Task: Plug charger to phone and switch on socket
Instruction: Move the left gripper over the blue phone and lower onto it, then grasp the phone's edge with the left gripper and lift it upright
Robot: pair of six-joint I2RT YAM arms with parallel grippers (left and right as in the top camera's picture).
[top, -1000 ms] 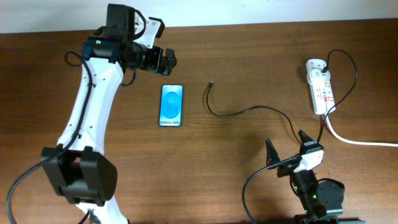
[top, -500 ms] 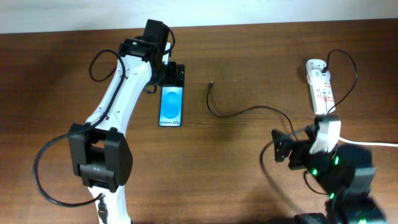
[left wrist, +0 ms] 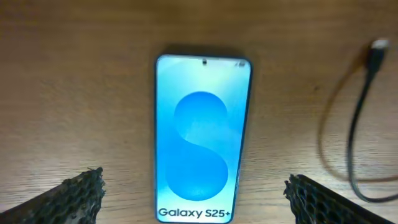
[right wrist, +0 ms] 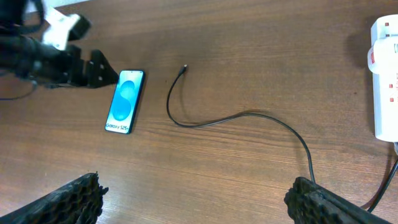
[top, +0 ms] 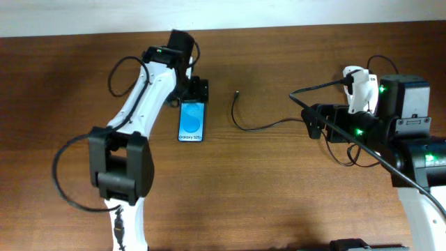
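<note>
"Overhead first — where is the phone (top: 193, 119)?"
"Flat on the brown table (top: 265, 202), screen up. The left claw (top: 194, 93) hangs over its top end, fingers wide apart, holding nothing."
"And the charger (top: 268, 126)?"
"It curls on the table just right of the phone, not touching it."
"The right claw (right wrist: 198, 200)?"
"Wide open too, empty — the white socket (right wrist: 385, 81) sits off to its right."

left arm (top: 139, 94): white links, black joints, looped black cable (top: 111, 77) | right arm (top: 408, 132): black housings, green lights | tool fingers (left wrist: 78, 193): black honeycomb
</note>
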